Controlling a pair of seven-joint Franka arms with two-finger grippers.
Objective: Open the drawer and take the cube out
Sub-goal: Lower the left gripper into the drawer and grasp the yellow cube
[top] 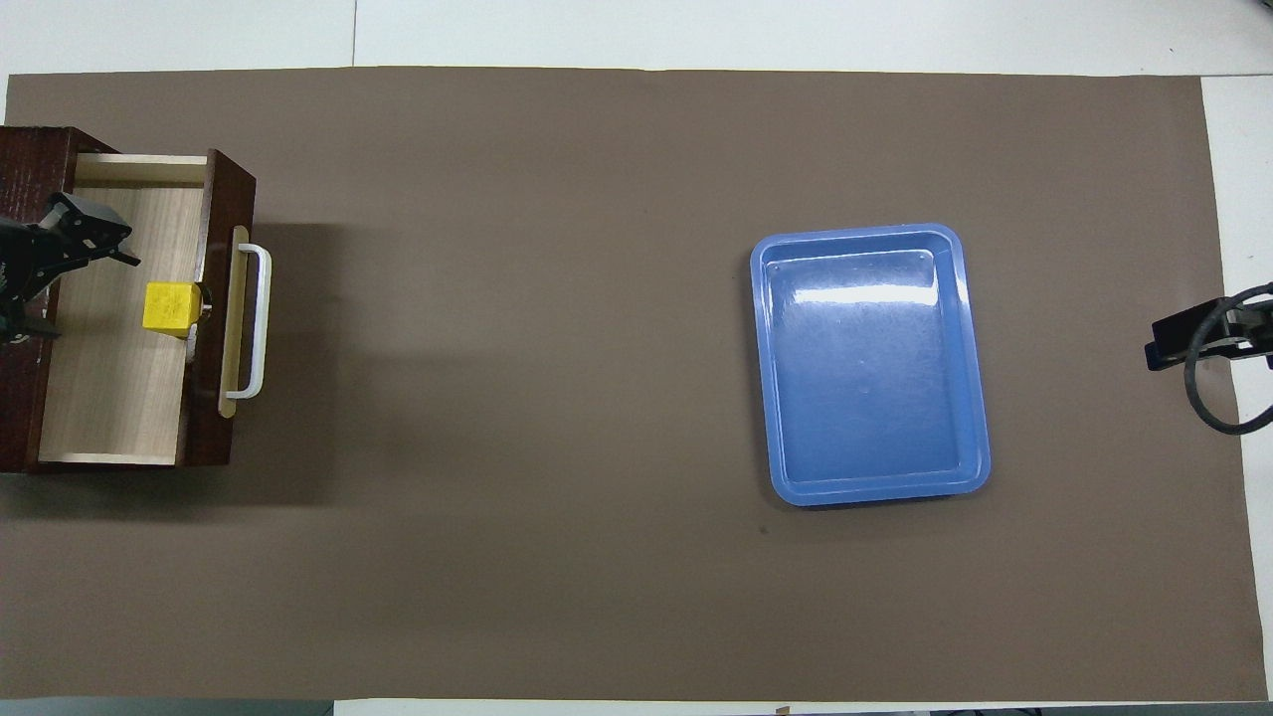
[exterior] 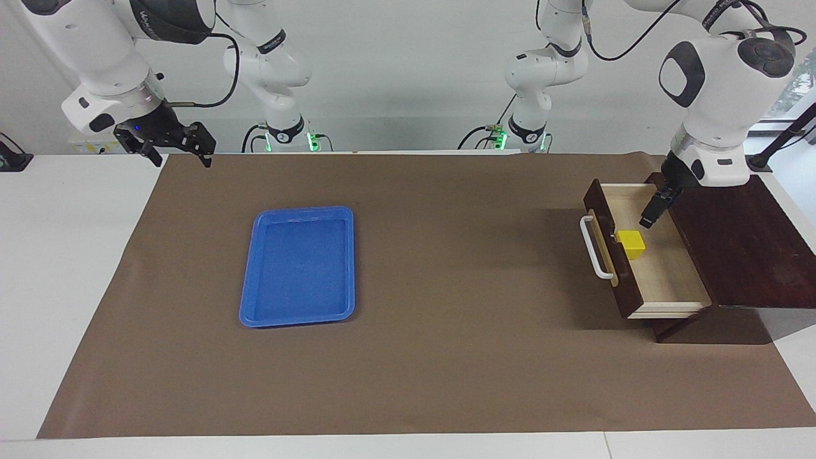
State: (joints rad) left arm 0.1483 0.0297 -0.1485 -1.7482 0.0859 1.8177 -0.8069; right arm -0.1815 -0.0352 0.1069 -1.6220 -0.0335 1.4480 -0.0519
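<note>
My right gripper (exterior: 180, 150) waits at the mat's (exterior: 446, 357) edge, fingers spread, holding nothing. My left gripper (exterior: 655, 209) hangs over the open drawer (exterior: 663, 280), beside its cabinet edge; it is wide open. The cube (exterior: 631, 244) sits inside, against the drawer's front wall. Bare mat separates drawer from blue tray (exterior: 299, 312).

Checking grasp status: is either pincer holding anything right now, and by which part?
Nothing is held. The small yellow cube sits free in the open dark wooden drawer.
</note>
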